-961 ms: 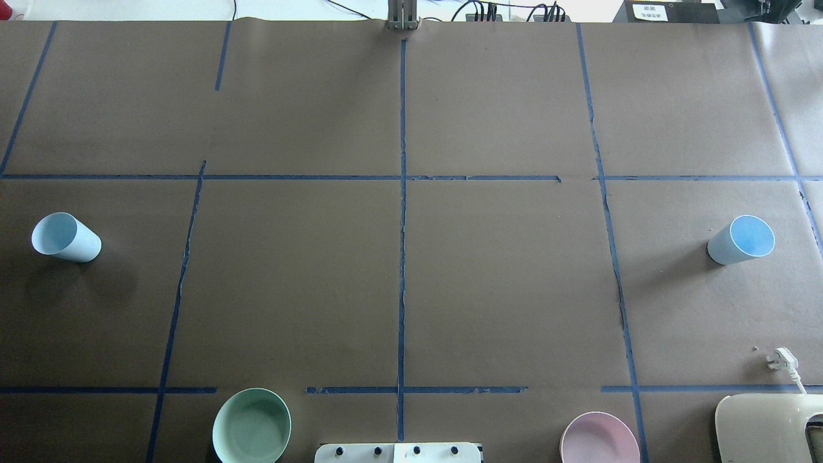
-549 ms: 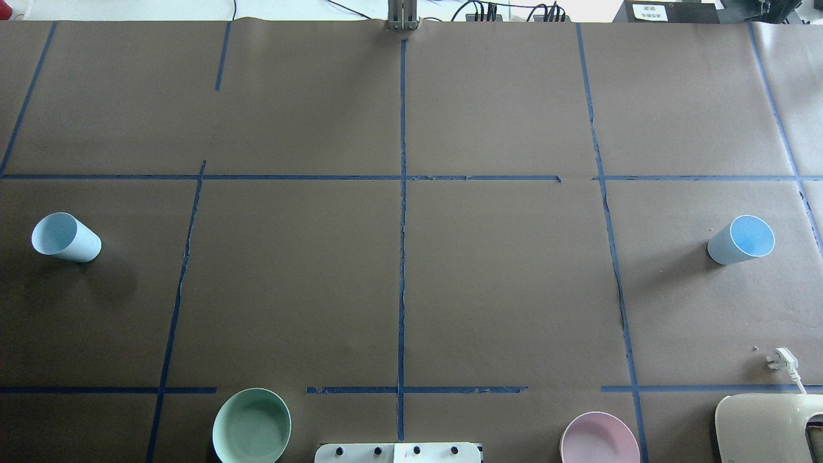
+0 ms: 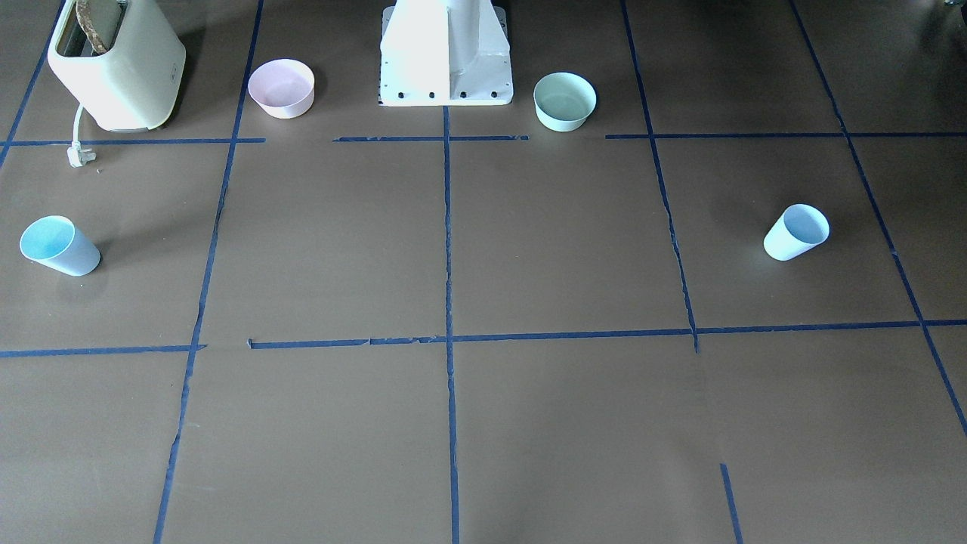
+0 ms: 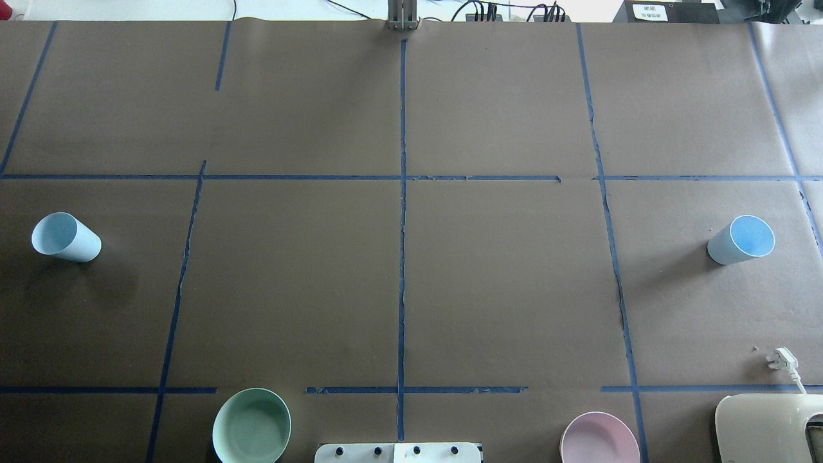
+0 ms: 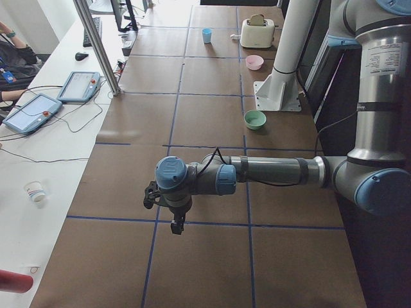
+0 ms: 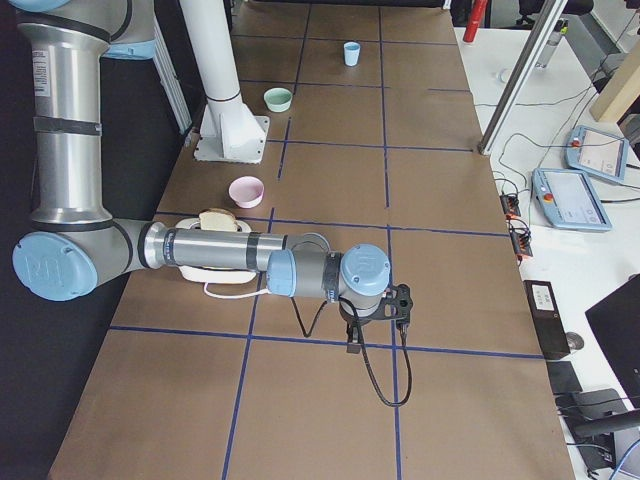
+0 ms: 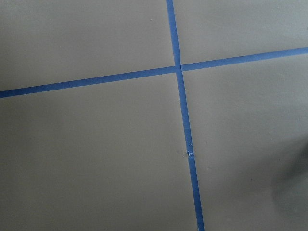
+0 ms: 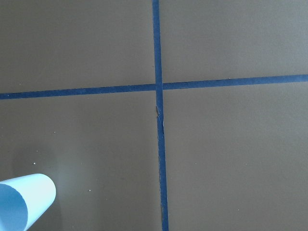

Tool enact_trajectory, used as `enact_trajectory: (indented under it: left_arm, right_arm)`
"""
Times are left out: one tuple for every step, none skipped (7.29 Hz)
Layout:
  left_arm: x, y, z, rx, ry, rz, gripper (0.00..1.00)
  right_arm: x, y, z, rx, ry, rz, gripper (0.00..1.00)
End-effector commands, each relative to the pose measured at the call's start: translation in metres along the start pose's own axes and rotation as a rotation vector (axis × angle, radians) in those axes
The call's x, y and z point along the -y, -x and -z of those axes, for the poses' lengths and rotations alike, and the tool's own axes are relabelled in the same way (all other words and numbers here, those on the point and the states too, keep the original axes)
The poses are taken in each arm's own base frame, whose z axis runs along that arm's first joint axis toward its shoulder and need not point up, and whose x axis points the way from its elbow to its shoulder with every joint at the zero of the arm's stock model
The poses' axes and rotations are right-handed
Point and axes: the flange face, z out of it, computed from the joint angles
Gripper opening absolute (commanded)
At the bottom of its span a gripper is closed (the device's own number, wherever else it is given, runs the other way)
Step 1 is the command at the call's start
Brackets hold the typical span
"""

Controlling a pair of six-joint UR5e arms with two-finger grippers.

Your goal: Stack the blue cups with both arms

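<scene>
Two pale blue cups stand upright and far apart on the brown table. One blue cup (image 4: 64, 236) (image 3: 795, 232) is at the robot's far left. The other blue cup (image 4: 741, 240) (image 3: 59, 246) is at its far right, and its rim shows at the bottom left of the right wrist view (image 8: 24, 202). Neither arm shows in the overhead or front views. My left gripper (image 5: 176, 226) hangs over the table in the exterior left view; my right gripper (image 6: 352, 345) does so in the exterior right view. I cannot tell if either is open or shut.
A mint-green bowl (image 4: 251, 426) and a pink bowl (image 4: 599, 439) flank the white pedestal (image 4: 397, 453) at the near edge. A cream toaster (image 4: 768, 427) with a loose plug (image 4: 781, 360) stands at the near right. Blue tape lines cross the table.
</scene>
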Motion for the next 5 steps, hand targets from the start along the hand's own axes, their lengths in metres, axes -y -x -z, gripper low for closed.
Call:
enact_trajectory:
  left_arm:
    - [0.0,0.0,0.0,-0.001,-0.004,-0.004,1.0]
    - [0.001,-0.001,0.001,-0.002,-0.007,-0.007,1.0]
    - [0.002,-0.005,0.004,-0.001,-0.013,-0.012,1.0]
    - [0.005,-0.01,0.01,0.0,-0.025,-0.023,1.0]
    - [0.008,-0.014,0.014,-0.004,-0.036,0.0,1.0]
  right_arm:
    - [0.001,0.001,0.001,0.0,-0.002,0.002,1.0]
    - [0.001,0.001,0.001,0.0,-0.003,0.003,1.0]
    - [0.002,0.003,0.003,0.0,-0.006,0.006,1.0]
    - [0.006,0.007,0.006,0.0,-0.012,0.013,1.0]
    - [0.006,0.008,0.007,0.0,-0.015,0.015,1.0]
